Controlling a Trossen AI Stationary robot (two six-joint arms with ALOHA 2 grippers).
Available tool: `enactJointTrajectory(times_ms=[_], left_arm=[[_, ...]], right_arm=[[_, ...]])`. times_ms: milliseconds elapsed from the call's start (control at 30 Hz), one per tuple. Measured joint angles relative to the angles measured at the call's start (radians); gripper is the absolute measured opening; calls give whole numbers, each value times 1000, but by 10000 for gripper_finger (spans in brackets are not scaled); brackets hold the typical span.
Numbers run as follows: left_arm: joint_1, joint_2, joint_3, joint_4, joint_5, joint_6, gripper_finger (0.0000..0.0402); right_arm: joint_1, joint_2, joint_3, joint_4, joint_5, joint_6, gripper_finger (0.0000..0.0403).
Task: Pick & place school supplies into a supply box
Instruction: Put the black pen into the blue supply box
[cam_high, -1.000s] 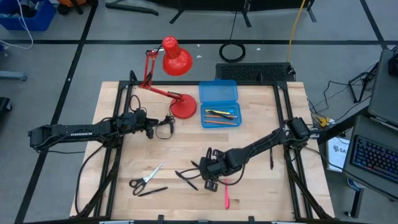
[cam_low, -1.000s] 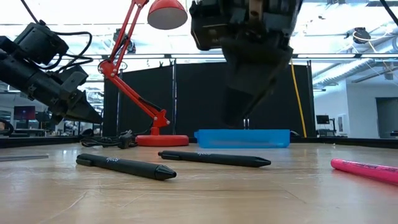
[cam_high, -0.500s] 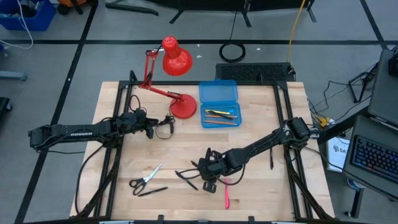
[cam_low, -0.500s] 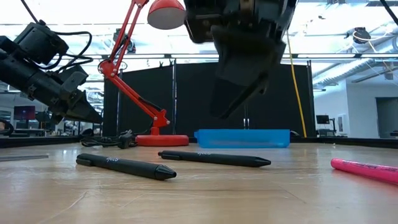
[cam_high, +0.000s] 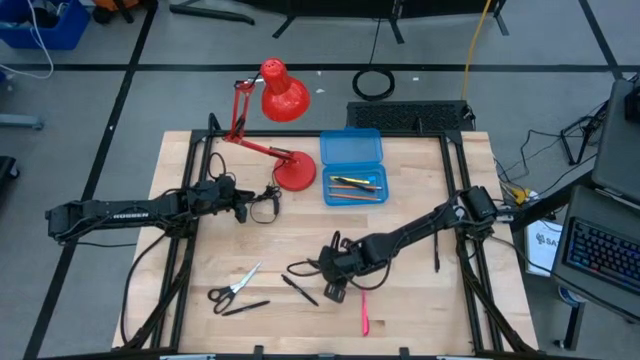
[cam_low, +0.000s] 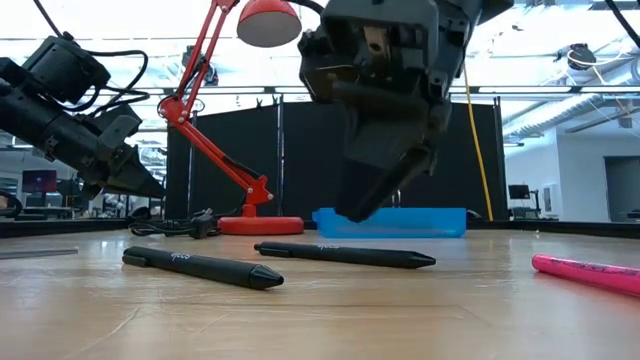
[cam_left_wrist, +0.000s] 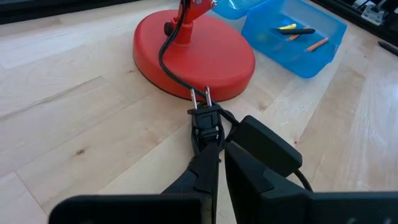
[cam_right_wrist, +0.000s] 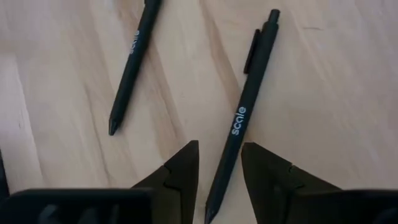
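I am hovering my right gripper (cam_right_wrist: 219, 171) low over the pale, grained wooden counter (cam_high: 420, 200), its dark wedge-shaped jaws parted narrowly on either side of a slim matte black pen (cam_right_wrist: 239, 115) lying flat, not yet gripping it. A second thin black pen (cam_right_wrist: 132, 59) is lying just beside it. The glossy pink pen (cam_high: 364, 313) is resting nearby, and the black-handled scissors (cam_high: 232, 288) are lying farther left. The rounded, bright blue plastic supply box (cam_high: 352, 168) is sitting open at the back, beside the red lamp's round base (cam_left_wrist: 194, 55). My left gripper (cam_left_wrist: 214, 165) is waiting near that base, jaws nearly closed, empty.
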Motion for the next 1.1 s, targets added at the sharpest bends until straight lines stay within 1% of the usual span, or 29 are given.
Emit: enactJointTrajectory(times_ms=[333,533,867,1100], left_arm=[[0,0,0,0,0,0,31],[0,0,0,0,0,0,31],[0,5,0,1,-9,0,31],[0,17,0,2,-21,-4,31]], right_arm=[[-3,0,0,-4,31,-9,127],[-4,11,1,9,49,-13,128],[-19,75,3,45,-1,-27,128],[-21,98,6,62,0,-60,128]])
